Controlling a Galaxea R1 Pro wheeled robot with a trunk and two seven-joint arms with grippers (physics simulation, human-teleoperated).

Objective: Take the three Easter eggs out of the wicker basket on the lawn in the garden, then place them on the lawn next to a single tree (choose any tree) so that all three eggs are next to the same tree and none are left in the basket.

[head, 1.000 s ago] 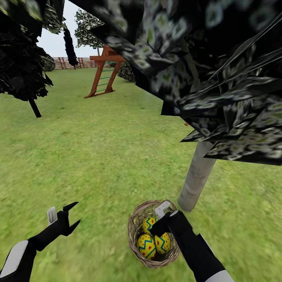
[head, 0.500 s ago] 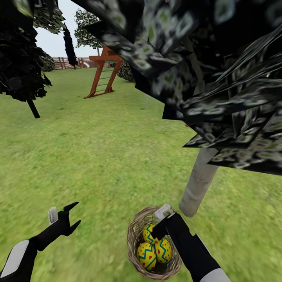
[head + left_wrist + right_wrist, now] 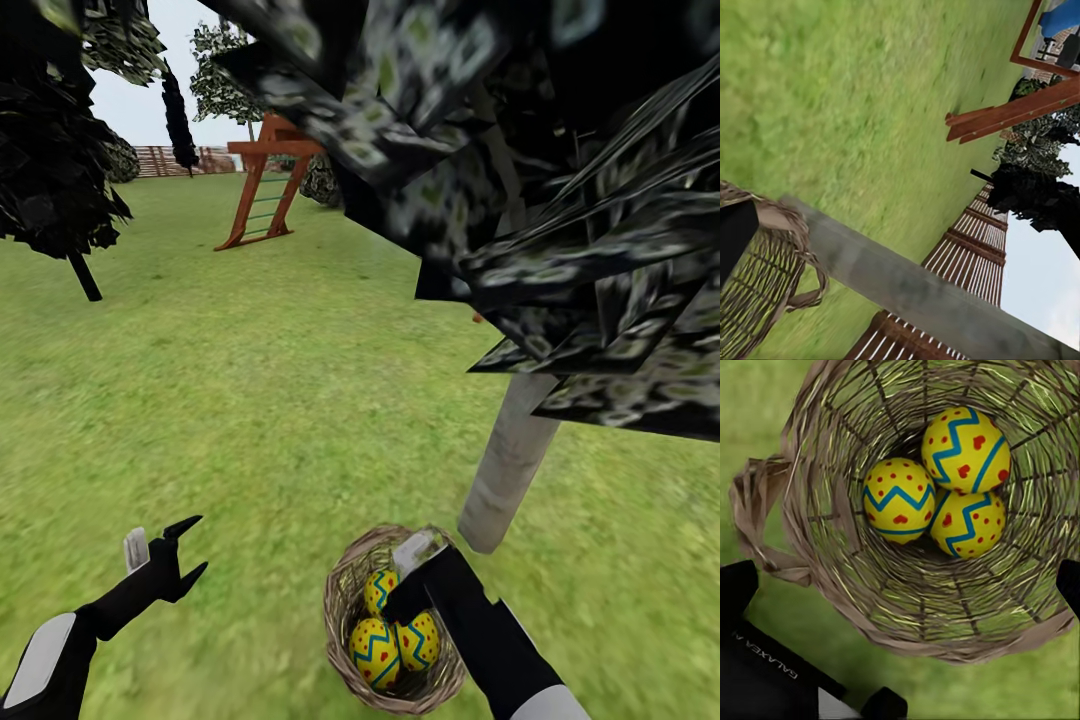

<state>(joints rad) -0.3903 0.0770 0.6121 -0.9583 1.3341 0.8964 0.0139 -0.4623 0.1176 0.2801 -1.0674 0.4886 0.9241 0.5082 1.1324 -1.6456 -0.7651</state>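
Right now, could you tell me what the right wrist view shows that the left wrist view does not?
The right wrist view looks into the basket at three eggs touching at its bottom. The left wrist view has the tree trunk, slatted fence and playset beam. Both share the basket and lawn.

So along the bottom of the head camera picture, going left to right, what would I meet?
Left gripper → wicker basket with the three Easter eggs → right gripper → pale tree trunk.
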